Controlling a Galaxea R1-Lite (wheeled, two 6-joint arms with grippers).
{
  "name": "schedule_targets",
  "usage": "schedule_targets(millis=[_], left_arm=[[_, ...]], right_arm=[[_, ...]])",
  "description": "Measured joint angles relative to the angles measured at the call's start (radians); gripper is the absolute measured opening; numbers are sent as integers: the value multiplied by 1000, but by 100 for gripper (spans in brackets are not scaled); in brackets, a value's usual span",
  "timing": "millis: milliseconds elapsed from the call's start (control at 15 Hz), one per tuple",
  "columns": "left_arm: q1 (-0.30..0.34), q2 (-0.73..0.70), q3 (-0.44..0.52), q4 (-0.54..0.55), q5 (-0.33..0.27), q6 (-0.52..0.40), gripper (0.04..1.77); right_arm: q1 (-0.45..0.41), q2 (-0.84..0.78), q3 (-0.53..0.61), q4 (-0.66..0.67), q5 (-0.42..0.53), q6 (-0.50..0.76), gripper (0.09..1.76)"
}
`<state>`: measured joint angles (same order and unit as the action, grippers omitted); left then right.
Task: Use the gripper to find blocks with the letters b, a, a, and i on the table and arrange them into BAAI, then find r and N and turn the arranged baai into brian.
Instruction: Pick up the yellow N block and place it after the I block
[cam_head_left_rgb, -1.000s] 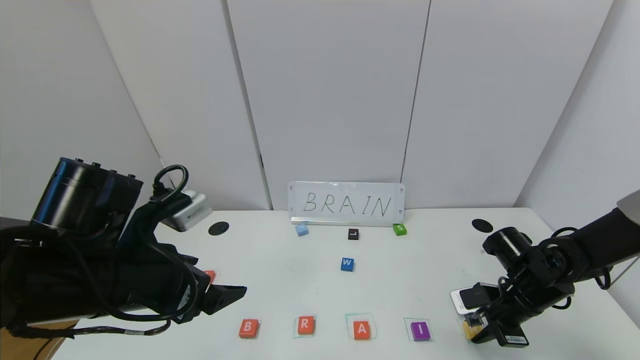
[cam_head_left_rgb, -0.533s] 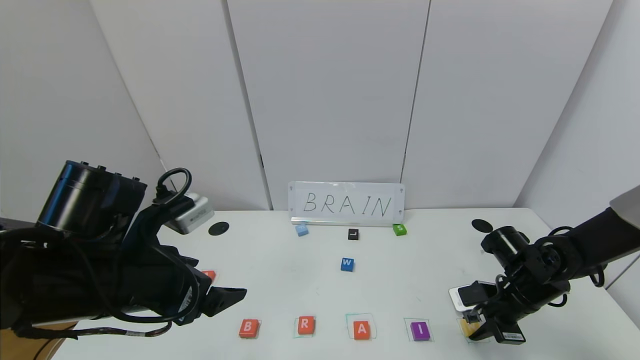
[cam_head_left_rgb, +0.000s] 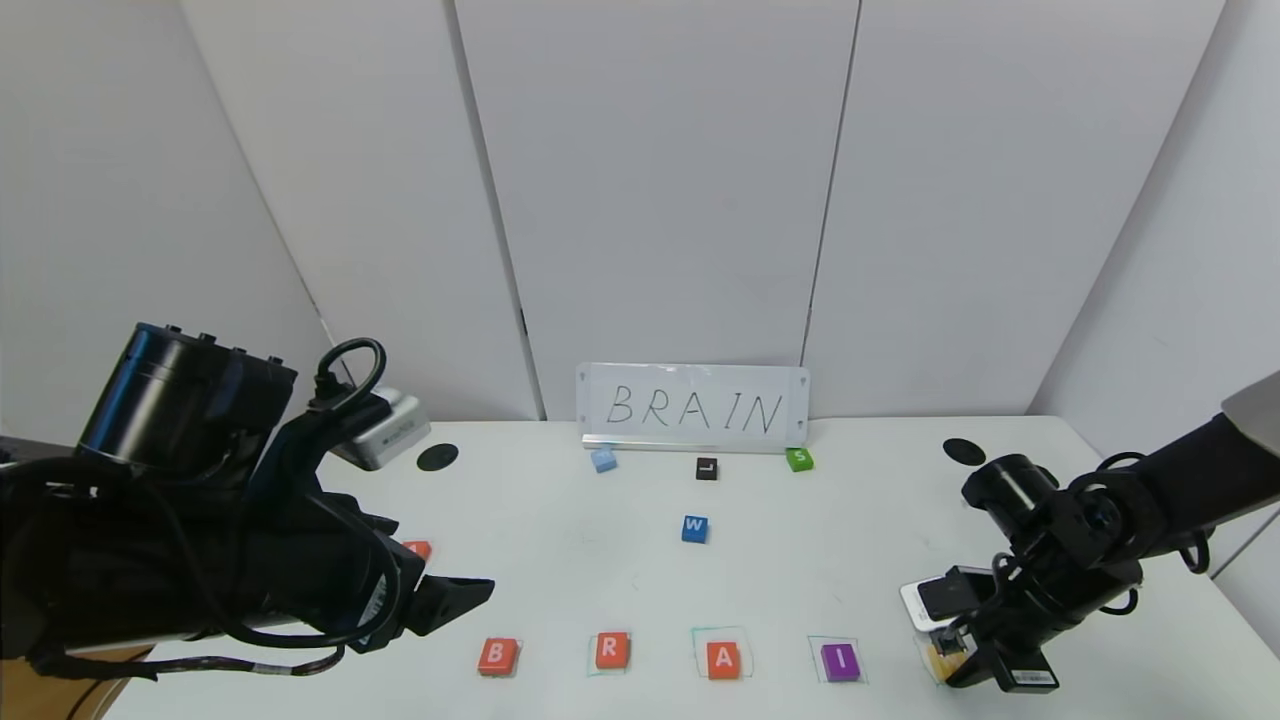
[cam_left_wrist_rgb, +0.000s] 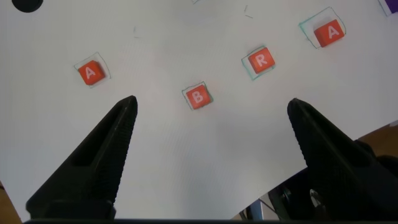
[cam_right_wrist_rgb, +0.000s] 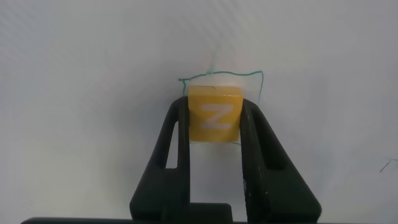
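Right gripper (cam_right_wrist_rgb: 214, 121) is clamped on the N (cam_right_wrist_rgb: 214, 116), a small yellow square block with a white letter on its top face, black fingers (cam_right_wrist_rgb: 256, 146) pressed against two opposite sides. It sits over a thin green hand-drawn outline (cam_right_wrist_rgb: 249, 75) on the white table (cam_head_left_rgb: 560, 560), at the near right end of the row. From the head view the N (cam_head_left_rgb: 940, 657) is mostly hidden under the right gripper (cam_head_left_rgb: 955, 655).

Along the near edge, left to right: orange B (cam_head_left_rgb: 497, 656), orange r (cam_head_left_rgb: 611, 650), orange A (cam_head_left_rgb: 723, 659), purple I (cam_head_left_rgb: 840, 661). All flat little squares with rounded corners, matte faces and crisp white letters, each one on or beside its green outline. A second orange A (cam_left_wrist_rgb: 91, 73) lies apart to the far left, partly behind the left arm in the head view.

Left gripper (cam_left_wrist_rgb: 211, 134) hangs above the near left of the table, jaws spread wide, nothing between them, the B (cam_left_wrist_rgb: 198, 97) seen below the gap.

Farther back: blue W block (cam_head_left_rgb: 695, 528), black L block (cam_head_left_rgb: 707, 468), green S block (cam_head_left_rgb: 799, 459), light blue block (cam_head_left_rgb: 603, 459), and a white sign (cam_head_left_rgb: 693, 406) handwritten BRAIN against the grey wall panels.

Compared with a second ago, the right arm has shifted only slightly while keeping its grip on the N; the left arm has barely moved; the row is unchanged.
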<state>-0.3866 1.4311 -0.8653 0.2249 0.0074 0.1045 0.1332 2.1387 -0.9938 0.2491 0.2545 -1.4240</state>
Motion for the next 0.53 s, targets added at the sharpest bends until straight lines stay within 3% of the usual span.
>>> schedule_targets(millis=[333, 533], left_arm=[[-3, 1, 2, 0, 0, 0, 172], [-3, 2, 4, -1, 0, 2, 172]], right_arm=[[0, 2, -5, -3, 0, -1, 58], [0, 1, -6, -3, 0, -3, 93]])
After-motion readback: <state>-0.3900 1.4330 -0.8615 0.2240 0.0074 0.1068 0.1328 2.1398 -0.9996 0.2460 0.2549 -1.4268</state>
